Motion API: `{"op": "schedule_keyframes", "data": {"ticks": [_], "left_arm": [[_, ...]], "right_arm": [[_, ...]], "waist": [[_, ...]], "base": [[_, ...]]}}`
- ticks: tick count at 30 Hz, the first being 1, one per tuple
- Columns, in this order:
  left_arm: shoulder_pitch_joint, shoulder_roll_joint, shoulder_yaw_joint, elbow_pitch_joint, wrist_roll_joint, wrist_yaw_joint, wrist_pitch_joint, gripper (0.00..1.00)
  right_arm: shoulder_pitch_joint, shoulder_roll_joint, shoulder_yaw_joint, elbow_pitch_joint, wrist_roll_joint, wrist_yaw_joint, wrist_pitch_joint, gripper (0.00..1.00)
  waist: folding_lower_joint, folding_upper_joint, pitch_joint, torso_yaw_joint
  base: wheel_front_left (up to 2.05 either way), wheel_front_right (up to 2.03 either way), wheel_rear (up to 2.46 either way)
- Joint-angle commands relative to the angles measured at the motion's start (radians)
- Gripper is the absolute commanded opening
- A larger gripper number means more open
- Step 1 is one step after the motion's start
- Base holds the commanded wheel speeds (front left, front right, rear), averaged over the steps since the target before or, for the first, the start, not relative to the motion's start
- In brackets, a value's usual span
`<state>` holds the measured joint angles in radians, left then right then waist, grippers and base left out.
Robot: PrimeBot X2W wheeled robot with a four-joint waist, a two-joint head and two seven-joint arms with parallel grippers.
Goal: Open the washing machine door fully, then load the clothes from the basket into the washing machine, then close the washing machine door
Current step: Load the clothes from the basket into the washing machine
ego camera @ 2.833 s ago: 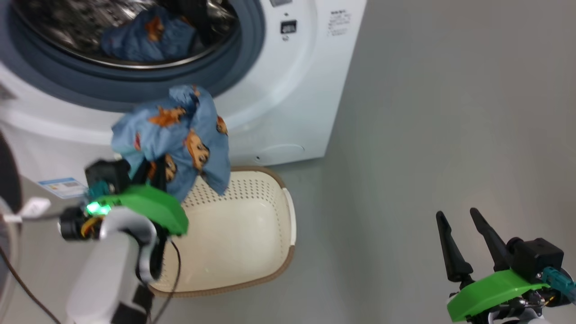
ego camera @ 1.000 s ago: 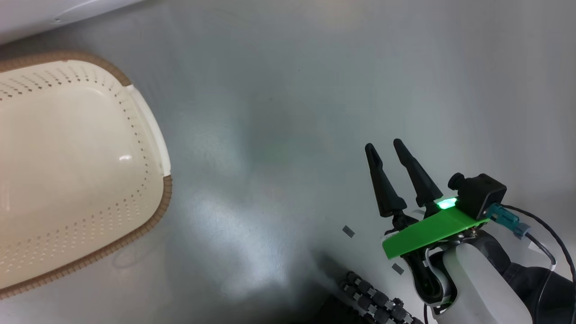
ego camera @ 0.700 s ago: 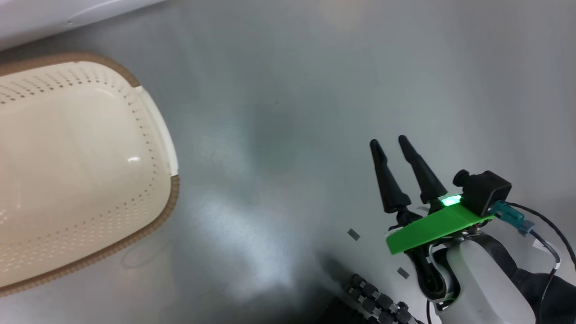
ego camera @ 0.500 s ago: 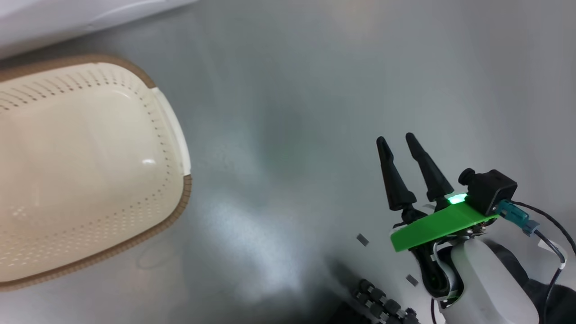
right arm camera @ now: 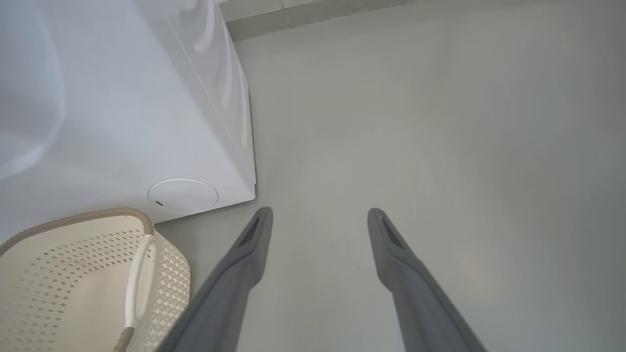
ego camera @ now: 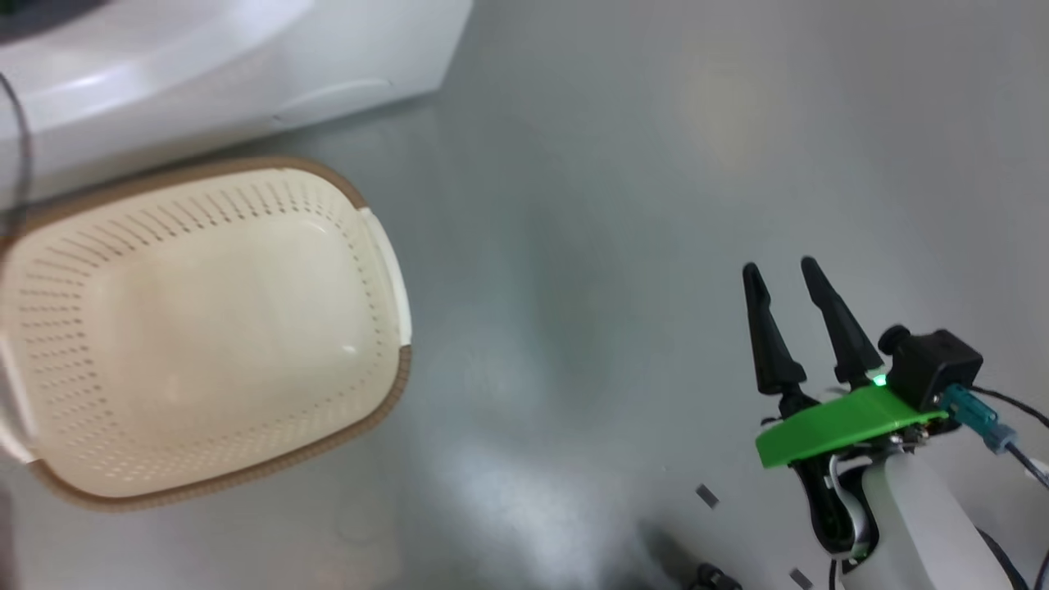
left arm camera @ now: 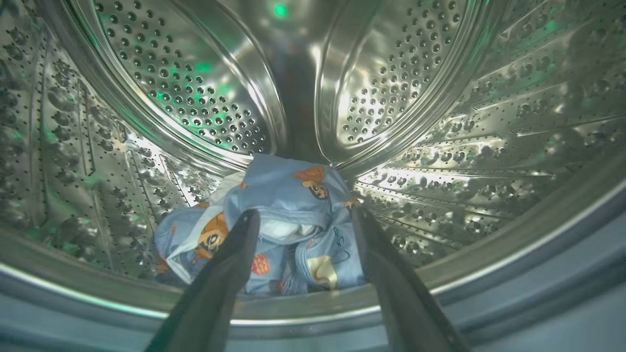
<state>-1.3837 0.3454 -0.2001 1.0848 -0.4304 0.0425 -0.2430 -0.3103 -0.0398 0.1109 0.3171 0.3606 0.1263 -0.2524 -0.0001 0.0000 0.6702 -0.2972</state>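
Observation:
In the left wrist view my left gripper is open at the mouth of the steel drum. The light blue clothes with orange-brown figures lie on the drum floor just beyond the fingertips, touching neither finger. In the head view the cream basket stands on the floor at the left with nothing in it, its brown rim towards me. The white washing machine fills the top left corner. My right gripper is open over bare floor at the lower right. The door is out of view.
Grey floor spreads between the basket and my right gripper. The right wrist view shows the washing machine's lower corner with a round service flap, and the basket's white handle. Small tape marks lie on the floor near my right arm.
The head camera has swung, so the basket and machine base now sit further right and lower in view. The left arm, earlier lifting the clothes over the basket, has left that view.

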Motion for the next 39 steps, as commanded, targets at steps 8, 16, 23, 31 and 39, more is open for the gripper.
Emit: {"op": "schedule_keyframes", "data": {"ticks": [8,16,23,31,39], "left_arm": [[0.261,-0.041,0.004,-0.197,0.031,0.039,-0.018,1.0],[0.639,-0.12,0.024,-0.484,0.073,0.058,-0.019,1.0],[0.921,-0.155,0.057,-0.661,0.098,0.068,-0.019,1.0],[1.172,-0.192,0.099,-0.806,0.12,0.06,-0.019,1.0],[1.335,-0.212,0.114,-0.867,0.131,0.049,-0.019,1.0]], "right_arm": [[0.101,-0.01,-0.034,-0.057,-0.059,0.004,0.024,1.0],[0.203,-0.01,-0.075,-0.111,-0.124,0.004,0.097,1.0],[0.288,-0.01,-0.083,-0.168,-0.153,0.004,0.158,1.0],[0.371,-0.019,-0.101,-0.23,-0.182,0.004,0.207,1.0],[0.422,-0.044,-0.106,-0.27,-0.201,0.004,0.235,1.0]], "waist": [[0.0001,0.0,-0.194,0.119],[0.0001,0.0,-0.342,0.19],[0.0001,0.0,-0.471,0.215],[0.0001,0.0,-0.593,0.239],[0.0001,0.0,-0.681,0.249]], "base": [[0.0,0.0,0.0],[0.0,0.0,0.0],[0.0,0.0,0.0],[0.0,0.0,0.0],[0.0,0.0,0.0]]}}
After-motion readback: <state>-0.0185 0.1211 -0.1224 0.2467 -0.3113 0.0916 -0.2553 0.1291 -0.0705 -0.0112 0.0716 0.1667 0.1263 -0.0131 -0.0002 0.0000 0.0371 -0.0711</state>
